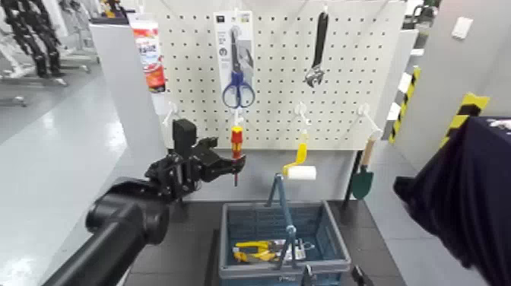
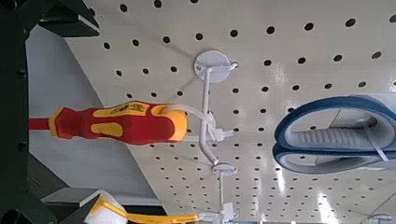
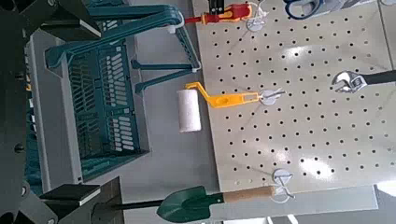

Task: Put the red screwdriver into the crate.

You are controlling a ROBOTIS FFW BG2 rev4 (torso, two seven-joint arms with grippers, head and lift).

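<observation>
Left gripper [image 1: 229, 152] at pegboard [image 1: 277, 91], jaws wide open, nothing gripped; red screwdriver [image 1: 236, 144] hanging from hook [image 2: 207, 112], shaft between jaws; crate [image 1: 334, 236] below; right gripper [image 1: 333, 274] open by crate's near side

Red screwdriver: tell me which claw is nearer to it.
Left. The left claw is right at the hanging red screwdriver, its jaws open toward it; the right claw is well below, by the crate's near side.

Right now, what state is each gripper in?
Left gripper: open, at the red screwdriver, not gripping it.
Right gripper: open, holding nothing, by the crate.
</observation>
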